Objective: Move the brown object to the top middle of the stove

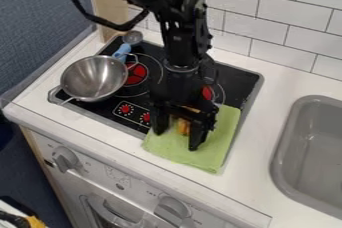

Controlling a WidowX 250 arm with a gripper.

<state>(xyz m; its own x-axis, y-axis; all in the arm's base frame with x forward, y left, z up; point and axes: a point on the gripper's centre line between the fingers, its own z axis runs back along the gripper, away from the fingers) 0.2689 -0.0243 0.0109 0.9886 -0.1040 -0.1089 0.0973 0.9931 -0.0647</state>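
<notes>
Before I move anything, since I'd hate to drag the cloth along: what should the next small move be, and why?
Probably close the claw gently, without pressing lower: its fingers stand apart, the brown object seems to sit between them, and the tips are already low over the green cloth.

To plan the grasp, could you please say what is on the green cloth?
An orange-brown object shows there; the open gripper hides part of it and some of the cloth.

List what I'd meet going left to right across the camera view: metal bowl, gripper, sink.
Metal bowl → gripper → gray sink.
</notes>
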